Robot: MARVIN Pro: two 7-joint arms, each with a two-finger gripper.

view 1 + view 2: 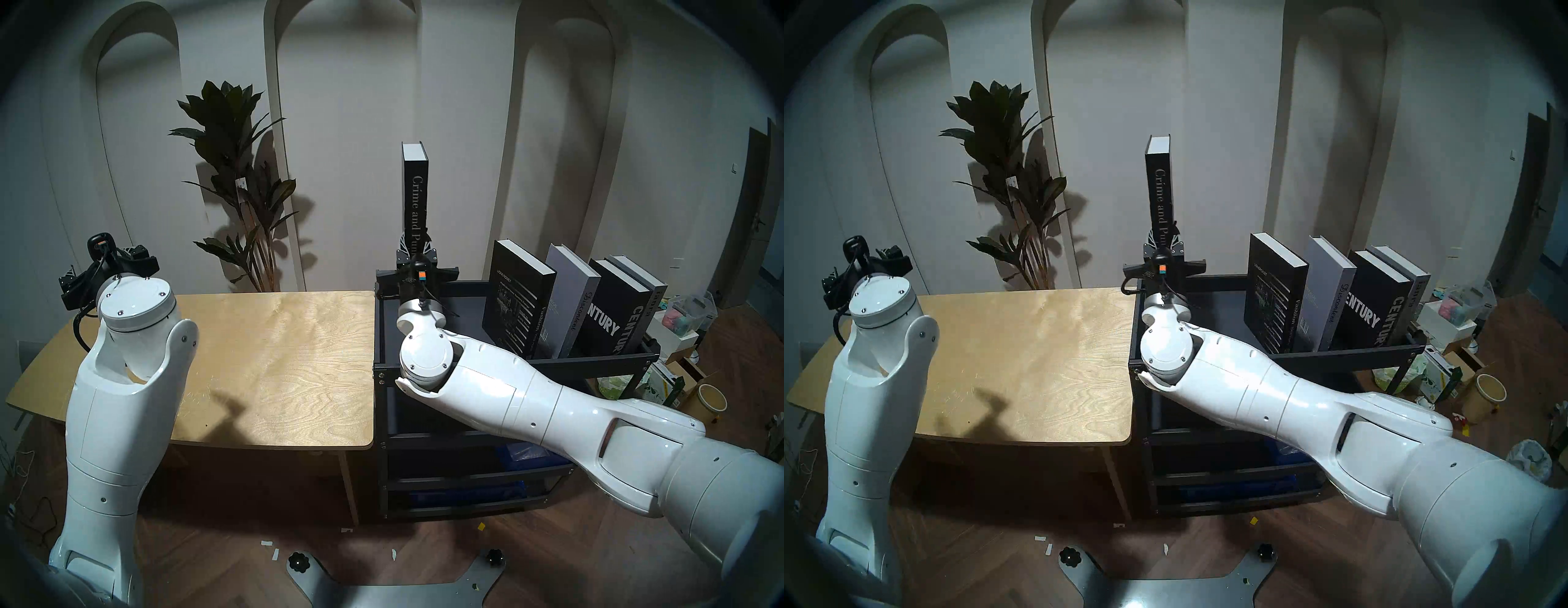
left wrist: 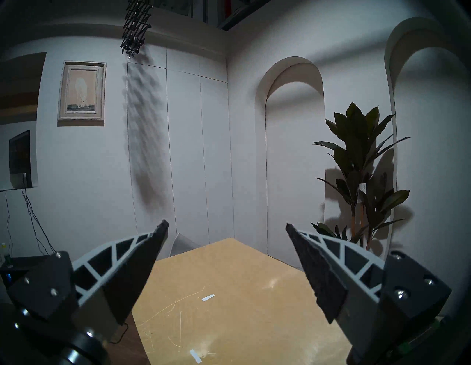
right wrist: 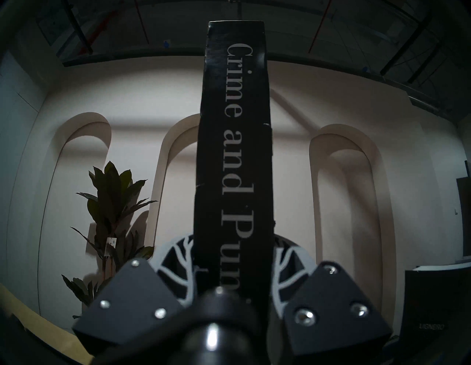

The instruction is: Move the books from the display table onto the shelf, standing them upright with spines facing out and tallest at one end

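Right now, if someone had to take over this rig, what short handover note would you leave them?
Right gripper: shut on the tall black hardcover Crime and Punishment, held upright with its spine toward the robot, above the left end of the black metal cart shelf.
Left gripper: open, empty, over the light plywood display table.
Done: four black and grey books stand leaning at the shelf's right end, spines out; no books show on the table.
Left: set the held book, apparently the tallest, upright at the row's left end; straighten the row.
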